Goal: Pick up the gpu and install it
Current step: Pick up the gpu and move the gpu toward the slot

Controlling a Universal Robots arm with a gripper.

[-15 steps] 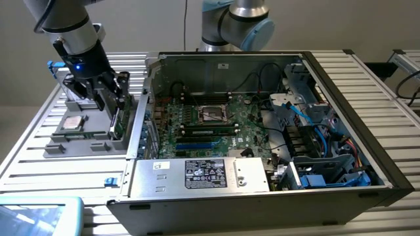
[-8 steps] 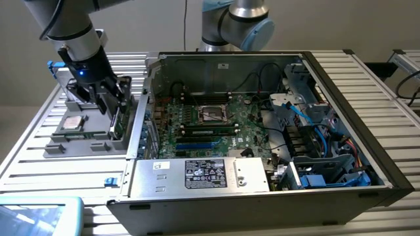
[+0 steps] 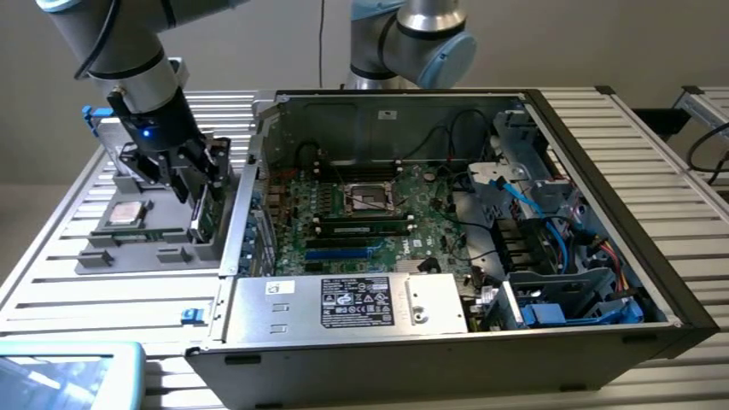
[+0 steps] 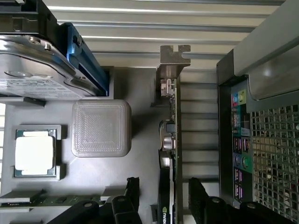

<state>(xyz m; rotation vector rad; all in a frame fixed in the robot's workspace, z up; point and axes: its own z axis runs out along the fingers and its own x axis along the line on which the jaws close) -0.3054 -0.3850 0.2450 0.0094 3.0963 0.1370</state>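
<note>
Nearest the exterior view's lens, at seven o'clock, lies a blue-edged device point(image 3: 63, 371). Behind it the open computer case point(image 3: 433, 376) stands in the middle, with its silver power supply point(image 3: 353, 301) along the near wall and the green motherboard point(image 3: 341, 205) deeper in. At nine o'clock from the case, just beside its wall, sits a grey holder tray point(image 3: 148, 252) with a processor chip point(image 3: 123, 213) lying flat in a recess. The gpu point(image 4: 169, 140) stands on edge in a slot of that tray, on the side towards the case. The gripper point(image 3: 188, 184) hangs right over it, jaws wide, with one black finger point(image 4: 131, 198) on each side of the card and a gap showing between pad and board. Farther along the tray rests a silver hard drive point(image 4: 32, 70).
</note>
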